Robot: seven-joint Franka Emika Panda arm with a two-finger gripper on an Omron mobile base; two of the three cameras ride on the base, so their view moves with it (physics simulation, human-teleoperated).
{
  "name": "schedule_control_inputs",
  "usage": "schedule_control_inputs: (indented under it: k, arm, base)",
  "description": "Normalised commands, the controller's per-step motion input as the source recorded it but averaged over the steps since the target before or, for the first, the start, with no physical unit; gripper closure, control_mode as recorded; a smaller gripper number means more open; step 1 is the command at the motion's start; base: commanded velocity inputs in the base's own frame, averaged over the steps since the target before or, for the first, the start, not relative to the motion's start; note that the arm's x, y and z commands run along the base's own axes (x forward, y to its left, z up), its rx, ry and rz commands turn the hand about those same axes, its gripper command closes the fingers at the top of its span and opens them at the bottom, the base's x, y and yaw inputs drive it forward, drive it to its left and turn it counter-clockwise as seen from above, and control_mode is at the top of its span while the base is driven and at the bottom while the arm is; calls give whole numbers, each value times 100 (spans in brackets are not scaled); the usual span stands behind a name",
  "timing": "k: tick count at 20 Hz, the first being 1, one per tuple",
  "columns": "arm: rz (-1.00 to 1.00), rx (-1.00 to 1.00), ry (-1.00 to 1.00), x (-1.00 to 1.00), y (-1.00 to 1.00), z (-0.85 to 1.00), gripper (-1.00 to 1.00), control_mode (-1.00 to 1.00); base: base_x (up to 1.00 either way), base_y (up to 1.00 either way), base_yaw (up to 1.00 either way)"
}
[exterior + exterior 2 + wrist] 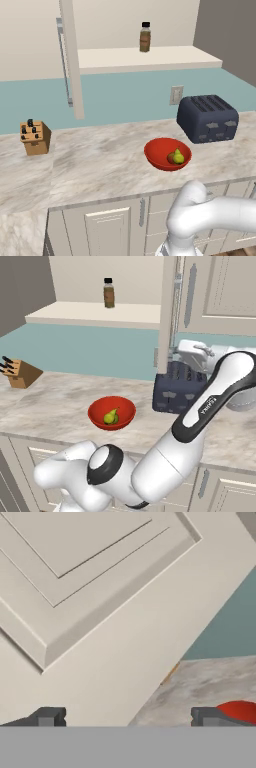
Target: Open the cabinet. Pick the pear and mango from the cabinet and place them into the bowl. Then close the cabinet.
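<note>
Left base view has the cabinet (72,60) open, 1 door edge-on, a brown bottle (145,37) alone on its pale shelf. On the marble counter (90,165) the red bowl (159,150) holds the pear (178,157) and the mango (171,158), touching, just in front of the dark toaster (207,118); a knife block (35,137) stands well apart. Hand view has the gripper (130,717) against a recessed door panel, its 2 fingertips (47,717) spread wide, nothing between them.
</note>
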Motion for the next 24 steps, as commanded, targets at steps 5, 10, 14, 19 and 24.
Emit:
schedule_control_inputs:
  k: [5, 10, 14, 19, 24]
  arm:
    - [0, 0, -1, 5, 55, 0, -100, -100]
    - [0, 0, -2, 0, 53, 0, -100, -100]
    - [0, 0, -3, 2, 46, 0, -100, -100]
    - [0, 0, -9, 0, 42, 1, -100, -100]
    - [0, 0, -9, 1, 35, 17, -100, -100]
  base:
    - [0, 0, 0]
    - [0, 0, 0]
    - [0, 0, 0]
    - [0, 0, 0]
    - [0, 0, 0]
